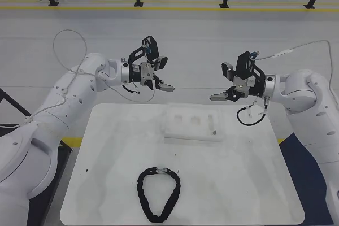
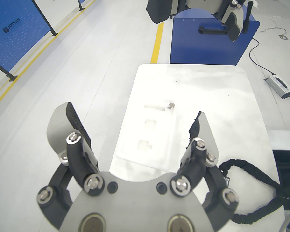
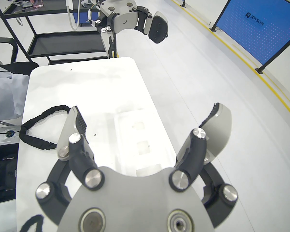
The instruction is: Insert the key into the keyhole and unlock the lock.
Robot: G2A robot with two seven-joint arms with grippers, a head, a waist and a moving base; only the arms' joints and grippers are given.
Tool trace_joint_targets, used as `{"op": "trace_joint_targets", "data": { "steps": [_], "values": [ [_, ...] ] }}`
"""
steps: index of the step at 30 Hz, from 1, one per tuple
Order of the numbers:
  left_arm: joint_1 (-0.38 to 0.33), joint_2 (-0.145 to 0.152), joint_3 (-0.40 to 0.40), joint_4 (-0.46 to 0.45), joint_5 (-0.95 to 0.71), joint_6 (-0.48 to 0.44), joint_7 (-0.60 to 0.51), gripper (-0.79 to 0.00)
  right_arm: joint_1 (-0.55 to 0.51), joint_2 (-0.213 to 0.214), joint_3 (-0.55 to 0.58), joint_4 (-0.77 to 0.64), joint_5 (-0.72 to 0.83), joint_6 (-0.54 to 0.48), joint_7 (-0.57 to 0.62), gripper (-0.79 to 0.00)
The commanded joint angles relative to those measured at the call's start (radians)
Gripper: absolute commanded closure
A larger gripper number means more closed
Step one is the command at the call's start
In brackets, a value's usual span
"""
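A black fabric-covered chain lock (image 1: 158,193) lies in a loop near the table's front edge, its silver lock body (image 1: 158,170) at the top of the loop. A small key (image 1: 214,133) rests on the white foam tray (image 1: 183,131) at the back of the table. In the left wrist view the key (image 2: 171,105) sits beside a recess of the tray (image 2: 135,146). My left gripper (image 1: 165,73) hangs open above the table's back left, holding nothing. My right gripper (image 1: 221,83) hangs open above the back right, also holding nothing. Both are well above the tray.
The white table (image 1: 260,181) has bare surface either side of the chain. A blue cabinet (image 2: 207,47) stands off the table's right side and a black shelf cart (image 3: 50,39) off its left. A power brick with cable (image 2: 279,86) lies on the floor.
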Motion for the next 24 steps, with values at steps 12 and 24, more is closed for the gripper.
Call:
{"op": "trace_joint_targets", "data": {
  "steps": [12, 24],
  "values": [
    [0.0, 0.0, 0.0, 0.0, 0.0, 0.0, 0.0, -0.785, -0.015, -0.015, -0.084, 0.129, 0.029, 0.229, 0.252, -0.785],
    [0.0, 0.0, 0.0, 0.0, 0.0, 0.0, 0.0, -0.785, 0.063, -0.12, -0.254, 0.384, 0.276, 0.445, 0.481, -0.785]
  ]
}}
